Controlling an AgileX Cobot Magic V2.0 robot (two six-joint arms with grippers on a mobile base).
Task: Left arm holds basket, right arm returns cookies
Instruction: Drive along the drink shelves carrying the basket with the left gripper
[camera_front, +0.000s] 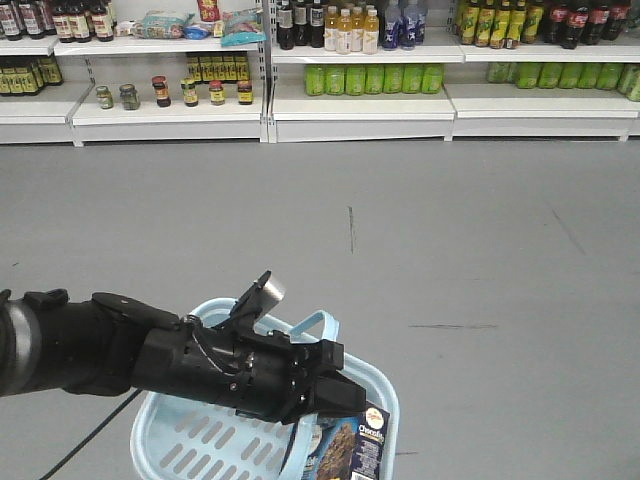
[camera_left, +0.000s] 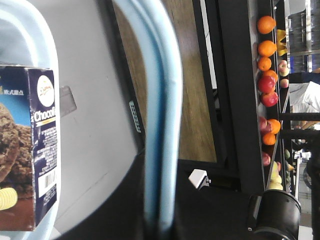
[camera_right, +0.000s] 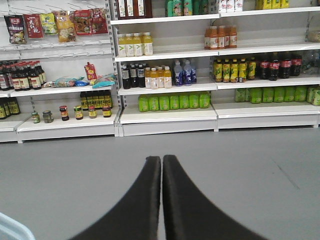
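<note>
Cookies marked "Chocof" in basket; left end effector pinches handle; right end effector pressed together.

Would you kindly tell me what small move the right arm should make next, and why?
Probably turn the right pincer down-left toward the basket: it is shut, empty and faces the shelves, while the cookies sit in the basket.
</note>
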